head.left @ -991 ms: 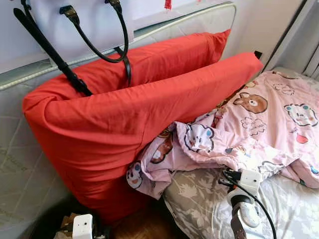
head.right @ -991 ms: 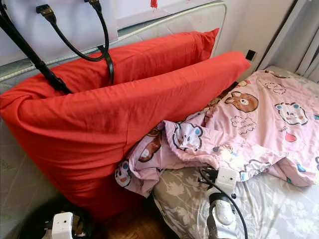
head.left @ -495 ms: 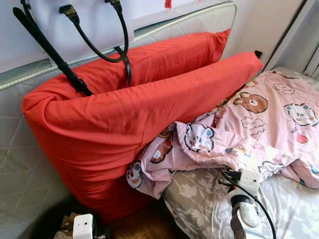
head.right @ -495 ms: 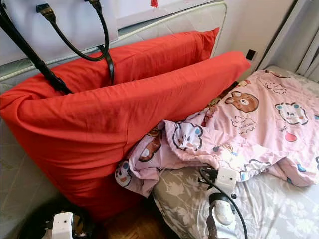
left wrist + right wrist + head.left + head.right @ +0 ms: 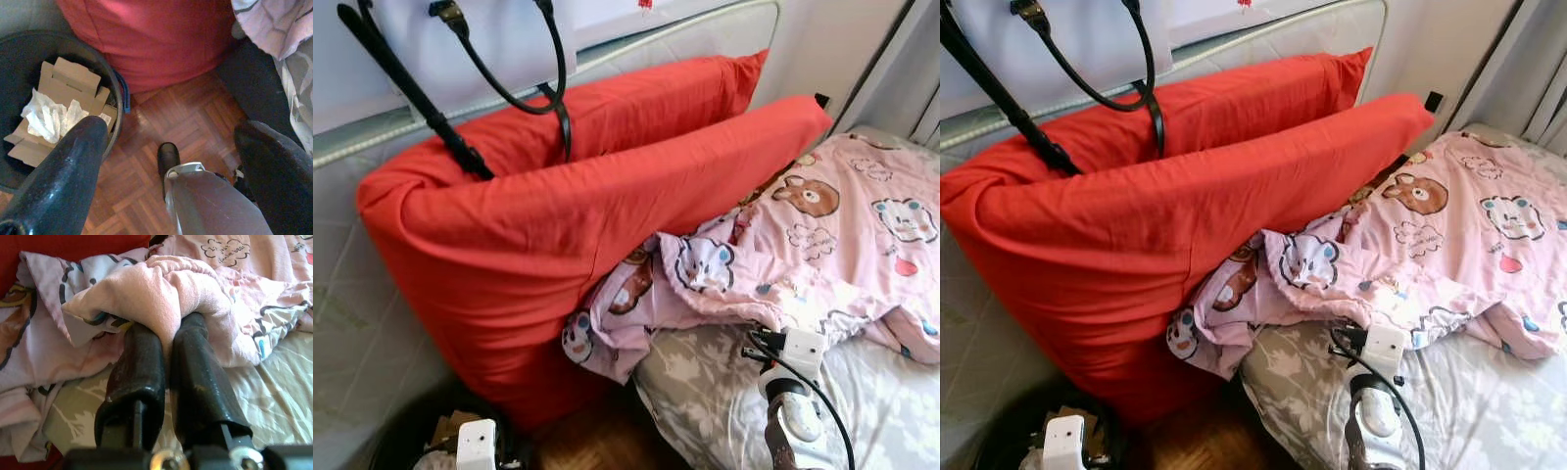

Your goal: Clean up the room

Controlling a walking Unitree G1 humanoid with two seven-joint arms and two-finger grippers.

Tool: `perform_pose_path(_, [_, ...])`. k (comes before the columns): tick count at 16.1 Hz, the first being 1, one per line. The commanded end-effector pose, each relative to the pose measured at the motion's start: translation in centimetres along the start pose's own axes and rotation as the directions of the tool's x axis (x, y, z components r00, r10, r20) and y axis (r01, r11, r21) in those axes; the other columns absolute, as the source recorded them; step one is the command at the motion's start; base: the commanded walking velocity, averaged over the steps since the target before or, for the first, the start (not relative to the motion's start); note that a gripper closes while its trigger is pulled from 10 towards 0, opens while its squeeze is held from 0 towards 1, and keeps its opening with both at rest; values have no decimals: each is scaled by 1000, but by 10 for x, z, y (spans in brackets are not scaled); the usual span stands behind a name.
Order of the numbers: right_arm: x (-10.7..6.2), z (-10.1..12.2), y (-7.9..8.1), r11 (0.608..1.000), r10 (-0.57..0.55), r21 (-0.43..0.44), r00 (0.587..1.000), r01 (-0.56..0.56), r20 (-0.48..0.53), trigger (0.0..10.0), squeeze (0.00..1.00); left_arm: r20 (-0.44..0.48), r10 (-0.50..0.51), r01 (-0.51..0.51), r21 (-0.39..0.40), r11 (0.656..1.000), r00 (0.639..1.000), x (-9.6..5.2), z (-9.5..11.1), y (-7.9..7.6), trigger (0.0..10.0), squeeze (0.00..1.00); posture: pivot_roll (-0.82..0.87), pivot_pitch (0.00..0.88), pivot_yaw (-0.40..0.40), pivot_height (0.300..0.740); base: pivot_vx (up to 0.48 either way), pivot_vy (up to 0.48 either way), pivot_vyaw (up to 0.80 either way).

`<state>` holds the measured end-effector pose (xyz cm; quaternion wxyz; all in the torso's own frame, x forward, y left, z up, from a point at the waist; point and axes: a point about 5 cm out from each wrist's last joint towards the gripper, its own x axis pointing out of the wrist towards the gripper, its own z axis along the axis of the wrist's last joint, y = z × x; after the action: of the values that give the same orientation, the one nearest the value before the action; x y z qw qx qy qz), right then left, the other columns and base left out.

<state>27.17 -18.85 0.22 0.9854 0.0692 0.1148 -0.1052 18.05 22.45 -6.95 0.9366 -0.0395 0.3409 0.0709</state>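
A pink blanket (image 5: pixel 822 235) printed with cartoon bears lies rumpled across the bed, one end bunched against the red cushion (image 5: pixel 558 215). My right gripper (image 5: pixel 168 325) is shut on a folded edge of this blanket (image 5: pixel 161 289) near the bed's front, and the fold drapes over its fingertips. The right wrist (image 5: pixel 795 377) rises from below over the grey flowered sheet (image 5: pixel 705 392). My left gripper (image 5: pixel 171 127) hangs open low beside the bed, above the wood floor and next to a black bin (image 5: pixel 111 78).
The bin holds cardboard (image 5: pixel 68 83) and crumpled tissue (image 5: pixel 46 115). A bag's black straps (image 5: pixel 460 59) hang over the folded red cushion. A pale upright mattress (image 5: pixel 352 323) stands at the left. Parquet floor (image 5: pixel 195 112) runs between bin and bed, and my own silver leg (image 5: pixel 210 200) shows below.
The whole picture has shifted slightly upward, so the camera has moved. The right gripper stays shut on the blanket edge, and the left arm hangs where it was.
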Motion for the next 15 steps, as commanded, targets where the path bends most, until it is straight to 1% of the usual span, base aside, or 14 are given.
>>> perform_pose_path(1, [-2,-4,-3,1000,-10,-9,1000,10,-17,10000,0,-26,-2,2,5,1000,1000,-3,-8,1,10000,0,-38,113,-52,740,-266,0,0])
perform_pose_path(10, [-1,-3,-8,999,-43,-16,999,43,-13,10000,0,-29,-8,8,12,1000,1000,-3,-7,3,10000,0,-40,114,-46,740,-345,0,0])
perform_pose_path(15, [0,2,-16,995,-94,-29,995,95,13,10000,0,-30,-9,10,12,1000,1000,-3,-7,3,10000,0,-39,116,-46,740,-344,0,0])
